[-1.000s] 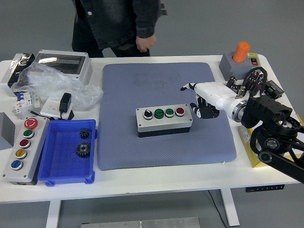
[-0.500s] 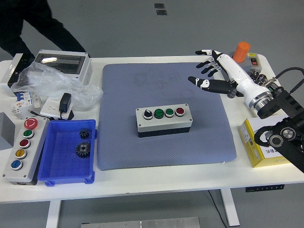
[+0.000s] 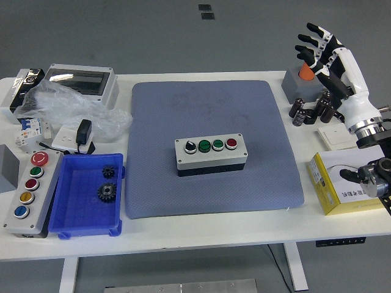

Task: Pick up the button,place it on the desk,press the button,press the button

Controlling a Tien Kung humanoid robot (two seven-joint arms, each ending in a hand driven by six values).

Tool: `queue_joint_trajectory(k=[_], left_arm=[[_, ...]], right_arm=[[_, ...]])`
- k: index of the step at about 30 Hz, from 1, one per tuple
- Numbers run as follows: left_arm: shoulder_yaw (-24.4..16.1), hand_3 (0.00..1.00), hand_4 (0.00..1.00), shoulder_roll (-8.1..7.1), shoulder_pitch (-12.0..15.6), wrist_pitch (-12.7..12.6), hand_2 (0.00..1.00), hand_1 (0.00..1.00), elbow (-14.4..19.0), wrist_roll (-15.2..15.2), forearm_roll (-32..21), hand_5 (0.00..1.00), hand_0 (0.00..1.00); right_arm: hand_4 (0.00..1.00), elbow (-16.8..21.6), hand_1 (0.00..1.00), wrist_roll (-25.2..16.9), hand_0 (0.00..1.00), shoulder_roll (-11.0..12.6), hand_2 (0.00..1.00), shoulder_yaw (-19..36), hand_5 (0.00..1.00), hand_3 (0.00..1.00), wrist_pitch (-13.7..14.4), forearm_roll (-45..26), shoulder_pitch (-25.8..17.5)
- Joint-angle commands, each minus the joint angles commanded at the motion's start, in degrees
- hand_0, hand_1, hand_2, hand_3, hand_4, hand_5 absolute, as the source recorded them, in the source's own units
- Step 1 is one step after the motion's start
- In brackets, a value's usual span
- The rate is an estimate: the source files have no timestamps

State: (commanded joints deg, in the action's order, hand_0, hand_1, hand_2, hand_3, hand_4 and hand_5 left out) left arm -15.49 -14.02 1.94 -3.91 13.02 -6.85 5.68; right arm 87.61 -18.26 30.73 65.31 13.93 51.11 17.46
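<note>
A grey button box sits in the middle of the blue-grey mat, with a black selector knob, two green buttons and a red button on top. My right hand is raised at the far right, well away from the box, white with black fingers spread and holding nothing. It hangs in front of the orange button on a grey base at the table's back right. My left arm does not show.
A blue tray with two black gears lies front left, next to a grey panel of coloured buttons. A clear-lidded enclosure, a plastic bag, a plug and breakers crowd the back left. A yellow box lies front right.
My right hand has lifted off the mat beside the button box and swung up and right to the table's far corner. The person at the far side has left the view.
</note>
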Motion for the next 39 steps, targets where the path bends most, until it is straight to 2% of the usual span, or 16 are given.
queue_joint_trajectory(k=[1, 9, 15, 29, 39], left_arm=[[-0.2, 0.673, 0.678, -0.02, 0.0, 0.0, 0.670, 0.737, 0.0, 0.0, 0.2, 0.450, 0.695], [-1.7, 0.674, 0.678, -0.32, -0.5, 0.1, 0.670, 0.736, 0.1, -0.2, 1.2, 0.448, 0.695], [-2.3, 0.676, 0.681, -0.82, -1.2, 0.4, 0.671, 0.736, 0.1, -0.3, 1.7, 0.448, 0.695], [-1.6, 0.685, 0.695, -3.21, -2.5, 0.6, 0.670, 0.734, 0.2, -1.0, 2.0, 0.460, 0.695], [-0.8, 0.688, 0.702, -4.20, -2.1, 0.9, 0.670, 0.733, 0.2, -1.6, 2.2, 0.464, 0.695]], right_arm=[[0.998, 0.2, 0.771, -0.1, 0.784, 0.1, 0.796, 0.5, 0.794, 0.844, 0.1, -0.6, -0.2], [0.998, 3.5, 0.769, 0.5, 0.789, 1.2, 0.795, 3.2, 0.792, 0.843, 1.2, 1.7, -0.8], [0.998, 6.7, 0.769, 1.0, 0.791, 0.8, 0.794, 5.2, 0.787, 0.841, 2.2, 5.1, -1.4], [0.998, 5.2, 0.770, 0.4, 0.793, 0.7, 0.794, 12.3, 0.810, 0.836, 2.3, 3.9, -6.0], [0.998, 5.3, 0.766, 0.8, 0.791, 0.4, 0.789, 13.7, 0.810, 0.831, 2.4, 4.8, -6.5]])
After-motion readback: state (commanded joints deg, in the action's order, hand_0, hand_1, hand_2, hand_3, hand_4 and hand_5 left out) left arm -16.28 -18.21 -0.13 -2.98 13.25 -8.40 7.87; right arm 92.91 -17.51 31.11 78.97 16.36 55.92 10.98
